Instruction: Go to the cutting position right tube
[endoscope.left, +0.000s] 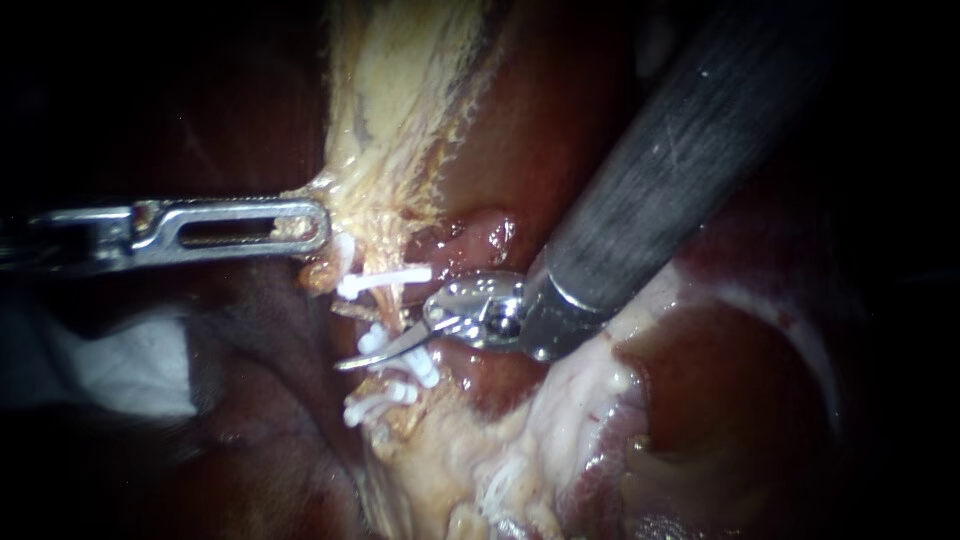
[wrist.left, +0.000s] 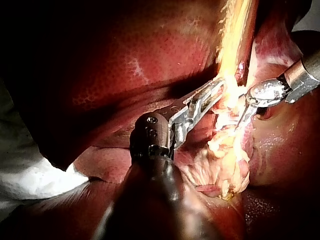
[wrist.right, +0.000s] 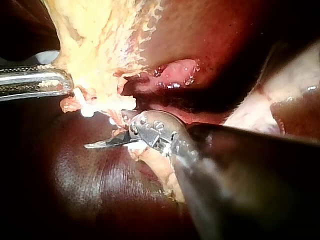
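My left instrument comes in level from the left, its slotted jaws shut on the edge of the yellowish tissue that hangs over the liver. Below it, a pale strand carries several white clips. My right instrument descends from the upper right. Its thin curved blades lie together across the strand between the clips, one clip above them and others below. In the right wrist view the blades point past the strand over dark liver. I cannot tell which tube this strand is.
Dark red liver surrounds the site. Pale glistening tissue lies under the right instrument's wrist. White gauze sits at the left, under my left instrument's shaft, and shows in the left wrist view as gauze.
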